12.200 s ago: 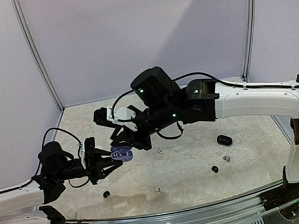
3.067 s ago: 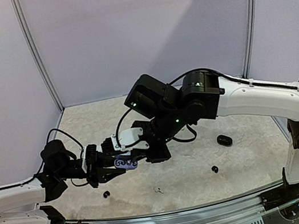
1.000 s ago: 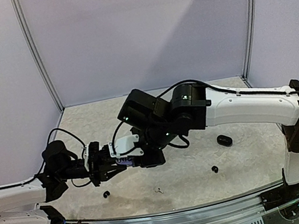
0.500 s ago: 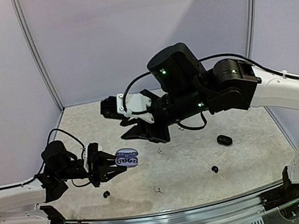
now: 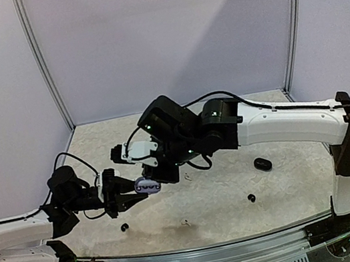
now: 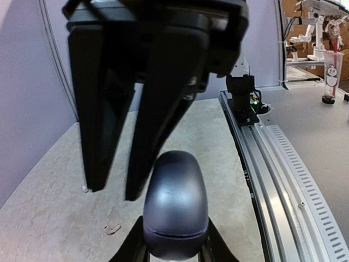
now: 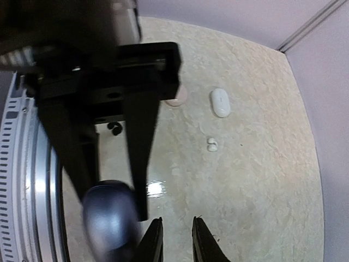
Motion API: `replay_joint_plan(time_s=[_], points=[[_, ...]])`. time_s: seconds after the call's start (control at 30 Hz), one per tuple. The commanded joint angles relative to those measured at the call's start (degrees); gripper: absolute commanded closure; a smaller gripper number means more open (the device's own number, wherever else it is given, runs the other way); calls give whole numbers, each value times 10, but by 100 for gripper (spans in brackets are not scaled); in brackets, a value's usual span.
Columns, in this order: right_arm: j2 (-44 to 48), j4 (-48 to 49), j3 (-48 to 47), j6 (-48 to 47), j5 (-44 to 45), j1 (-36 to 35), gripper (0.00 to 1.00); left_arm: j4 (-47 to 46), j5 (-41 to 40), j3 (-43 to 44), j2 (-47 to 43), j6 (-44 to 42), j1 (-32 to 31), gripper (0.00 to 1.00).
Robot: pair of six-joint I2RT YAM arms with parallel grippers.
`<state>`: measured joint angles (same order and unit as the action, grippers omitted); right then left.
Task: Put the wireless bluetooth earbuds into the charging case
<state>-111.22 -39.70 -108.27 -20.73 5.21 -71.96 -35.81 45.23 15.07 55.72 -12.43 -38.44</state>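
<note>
Above marbled table, left fingers clamp charging case.

Dark blue-grey case, mottled beige table

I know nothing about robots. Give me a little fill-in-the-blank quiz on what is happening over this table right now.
1. The dark charging case sits clamped between the fingers of the ___ arm.
2. The right gripper reaches toward it from ___.
3. In the overhead view, a second case lying on the table is ___ in colour.
4. The right wrist view shows a third case lying on the table, coloured ___.

Missing words: left; above; black; white.
</note>
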Motion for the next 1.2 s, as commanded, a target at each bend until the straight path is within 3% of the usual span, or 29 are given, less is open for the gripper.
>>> replay_joint_plan(time_s=[0.0, 0.13, 0.2, 0.27, 0.33, 0.43, 0.77, 1.0, 1.17], points=[[67, 23, 53, -11, -83, -12, 79, -7, -26, -10, -7, 7, -9, 100], [110, 42, 90, -7, -78, -12, 78, -8, -27, -11, -8, 8, -9, 100], [121, 39, 94, 1, -56, -12, 73, -7, -25, -11, -9, 8, -9, 100], [128, 41, 106, 4, -36, -11, 59, -7, -24, -12, -10, 7, -8, 100], [134, 54, 124, 2, -83, -6, 38, -8, -22, -12, -10, 9, -9, 100], [113, 42, 117, 3, -91, -2, 33, -8, -20, -12, -12, 11, -9, 100], [58, 45, 107, -4, -102, 5, 45, -7, -16, -14, -18, 20, -9, 100], [49, 58, 110, -7, -106, 9, 80, -7, -18, -16, -20, 22, -10, 100], [41, 46, 107, -11, -102, 11, 71, -16, -19, -15, -17, 26, -9, 100]])
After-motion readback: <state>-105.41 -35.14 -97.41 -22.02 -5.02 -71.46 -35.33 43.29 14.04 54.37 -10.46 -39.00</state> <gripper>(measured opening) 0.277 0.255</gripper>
